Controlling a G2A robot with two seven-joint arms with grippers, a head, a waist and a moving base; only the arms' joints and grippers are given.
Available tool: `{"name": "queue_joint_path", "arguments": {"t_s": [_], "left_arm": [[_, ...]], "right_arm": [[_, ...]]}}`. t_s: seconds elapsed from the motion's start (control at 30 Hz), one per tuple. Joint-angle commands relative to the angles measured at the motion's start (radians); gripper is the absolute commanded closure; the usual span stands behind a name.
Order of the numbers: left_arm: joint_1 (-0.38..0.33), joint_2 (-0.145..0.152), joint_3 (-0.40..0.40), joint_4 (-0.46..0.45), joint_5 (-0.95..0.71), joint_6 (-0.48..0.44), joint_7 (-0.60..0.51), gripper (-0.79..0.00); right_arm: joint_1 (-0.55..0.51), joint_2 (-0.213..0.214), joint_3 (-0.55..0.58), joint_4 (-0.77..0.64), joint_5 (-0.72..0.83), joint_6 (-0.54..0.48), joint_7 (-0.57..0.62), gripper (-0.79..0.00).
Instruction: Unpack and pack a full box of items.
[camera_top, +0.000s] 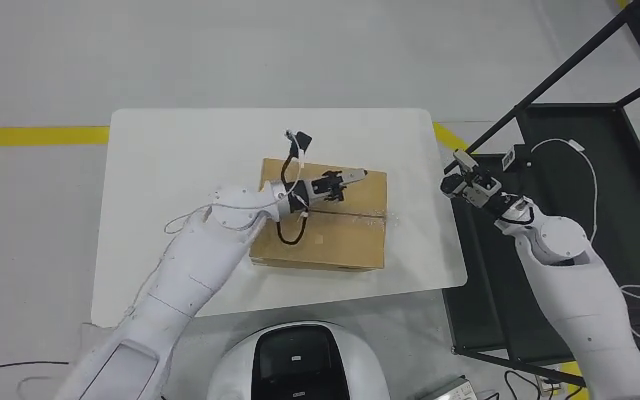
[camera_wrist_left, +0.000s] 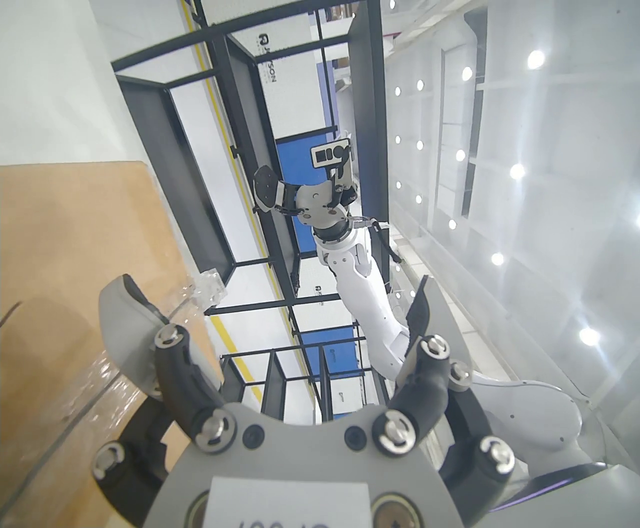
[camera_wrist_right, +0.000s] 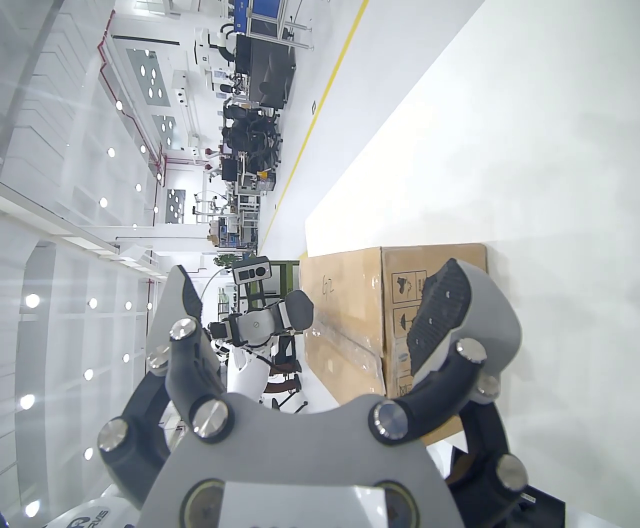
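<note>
A closed cardboard box (camera_top: 330, 240) sits at the middle of the white table (camera_top: 180, 180), its top seam sealed with clear tape (camera_top: 345, 213). My left gripper (camera_top: 350, 178) hovers over the far right part of the box top. In the left wrist view that gripper (camera_wrist_left: 275, 310) is open, one finger (camera_wrist_left: 127, 312) close to the box top (camera_wrist_left: 75, 250), near a loose crumpled tape end (camera_wrist_left: 205, 287). My right gripper (camera_top: 455, 182) hangs just beyond the table's right edge, level with the box. It (camera_wrist_right: 315, 300) is open and empty, facing the box's end face (camera_wrist_right: 400, 280).
A black metal rack (camera_top: 560, 200) stands directly right of the table, under and behind the right arm. Bare table surface surrounds the box on the left and far sides. A yellow floor line (camera_top: 50, 134) runs behind the table.
</note>
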Motion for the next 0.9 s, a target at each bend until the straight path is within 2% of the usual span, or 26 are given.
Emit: {"name": "queue_joint_path", "arguments": {"t_s": [0.0, 0.13, 0.27, 0.4, 0.6, 0.87], "left_arm": [[0.112, 0.04, -0.116, -0.162, 0.07, 0.054, 0.017, -0.785], [0.289, 0.085, -0.293, -0.389, 0.138, 0.122, 0.073, -0.785], [0.391, 0.106, -0.408, -0.496, 0.183, 0.165, 0.137, -0.785], [0.434, 0.115, -0.484, -0.515, 0.181, 0.197, 0.204, -0.785], [0.47, 0.123, -0.566, -0.493, 0.161, 0.208, 0.277, -0.785], [0.486, 0.133, -0.623, -0.465, 0.144, 0.199, 0.268, -0.785]], "right_arm": [[0.018, -0.004, -0.016, 0.013, -0.016, -0.004, -0.01, -0.785], [0.052, -0.015, -0.048, 0.033, -0.035, -0.03, -0.03, -0.785], [0.079, -0.024, -0.073, 0.053, -0.042, -0.049, -0.037, -0.785], [0.105, -0.032, -0.087, 0.073, -0.047, -0.058, -0.045, -0.785], [0.108, -0.033, -0.088, 0.074, -0.047, -0.058, -0.045, -0.785], [0.108, -0.033, -0.088, 0.074, -0.047, -0.058, -0.045, -0.785]]}}
